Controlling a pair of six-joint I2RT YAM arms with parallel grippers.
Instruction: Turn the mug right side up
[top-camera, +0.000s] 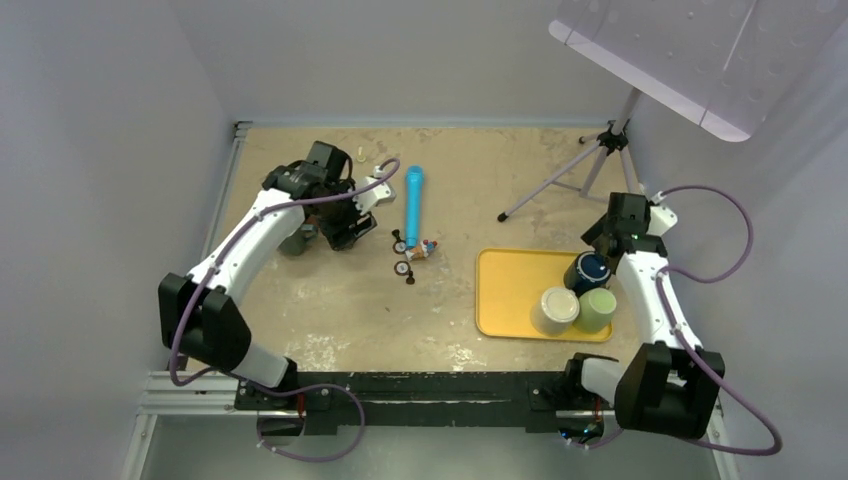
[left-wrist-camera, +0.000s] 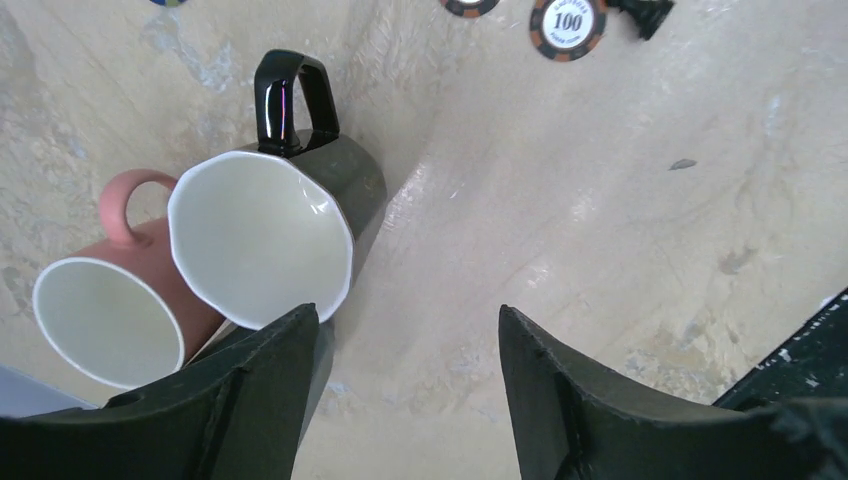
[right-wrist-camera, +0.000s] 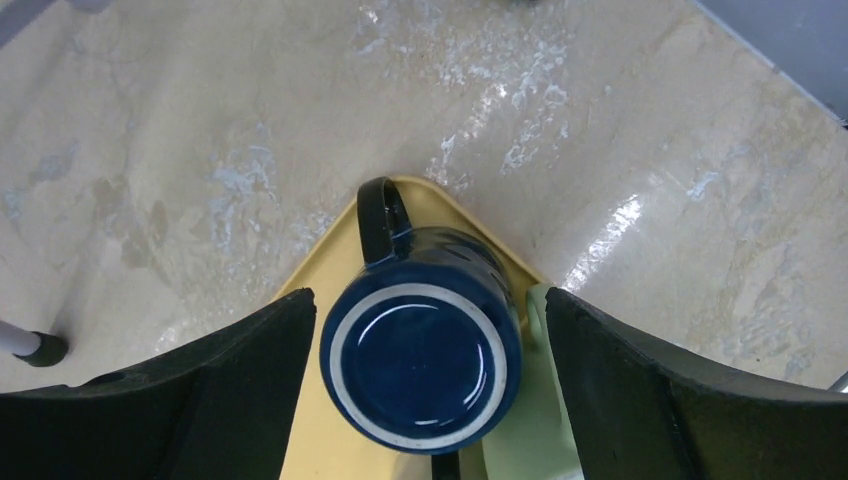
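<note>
A dark blue mug (right-wrist-camera: 420, 365) stands upside down, base up, at the far corner of the yellow tray (right-wrist-camera: 305, 430); it also shows in the top view (top-camera: 587, 270). My right gripper (right-wrist-camera: 428, 296) is open, with one finger on each side of the mug and gaps on both sides. My left gripper (left-wrist-camera: 405, 330) is open and empty, just right of an upright dark mug with a white inside (left-wrist-camera: 262, 240) and an upright pink mug (left-wrist-camera: 110, 320).
A cream mug (top-camera: 556, 310) and a pale green mug (top-camera: 597, 310) stand upside down on the tray (top-camera: 505, 300) beside the blue one. A blue cylinder (top-camera: 413, 205), poker chips (left-wrist-camera: 568, 25) and small pieces lie mid-table. A tripod (top-camera: 580, 175) stands at back right.
</note>
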